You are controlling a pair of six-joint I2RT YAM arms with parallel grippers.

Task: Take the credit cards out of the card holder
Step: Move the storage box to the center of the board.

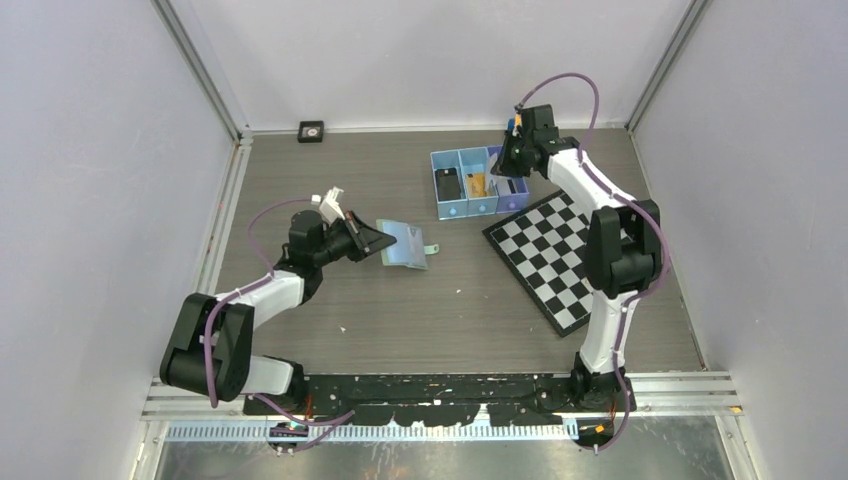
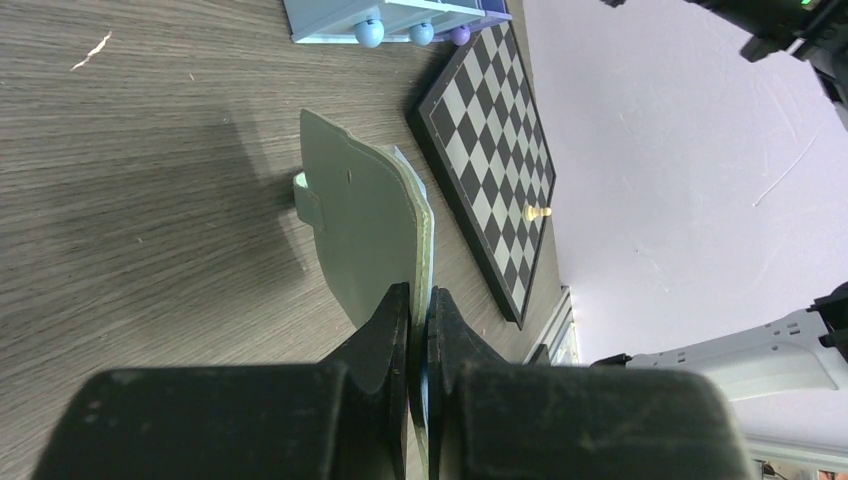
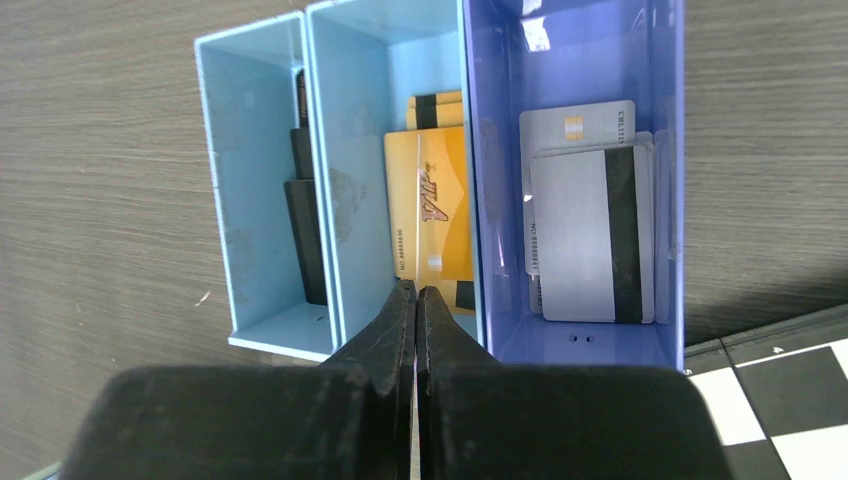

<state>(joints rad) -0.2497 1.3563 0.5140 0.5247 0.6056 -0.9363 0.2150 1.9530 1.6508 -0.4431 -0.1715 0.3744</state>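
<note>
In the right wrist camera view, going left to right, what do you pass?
Thin black plastic cards in the pale blue left compartment → gold-orange plastic cards in the pale blue middle compartment → pale grey-white cards in the violet-blue right compartment → black-and-white chequered board.

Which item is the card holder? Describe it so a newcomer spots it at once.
On the grey wood-grain table, look left of the black-and-white chessboard and nearer the arms than the blue three-compartment tray. There the left gripper is shut on a small flat sage-green folding wallet with a short side tab. No other object on the table is green.
</note>
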